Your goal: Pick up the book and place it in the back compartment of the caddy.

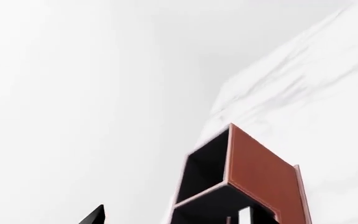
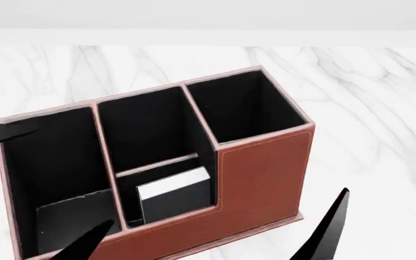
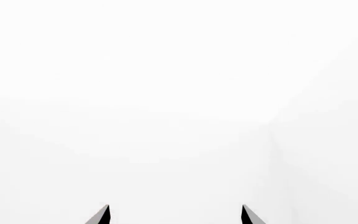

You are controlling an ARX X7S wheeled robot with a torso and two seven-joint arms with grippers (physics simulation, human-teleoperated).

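Observation:
The reddish-brown caddy (image 2: 262,173) fills the middle of the head view, its tall square end cell at the right. The black book (image 2: 177,200) stands upright with white page edges up, inside the front compartment (image 2: 166,169), the low-walled half of the split middle section. My left gripper (image 2: 75,173) is open, its two black fingers spread wide over the long end cell. In the left wrist view one fingertip (image 1: 97,213) shows beside the caddy (image 1: 260,170). My right gripper (image 3: 175,213) is open and empty; one of its fingers (image 2: 331,227) shows right of the caddy.
The caddy stands on a white marble tabletop (image 2: 370,108), which runs on to the right and behind it. A plain white wall (image 2: 208,16) lies beyond the table's far edge. The right wrist view shows only white beyond the two black fingertips.

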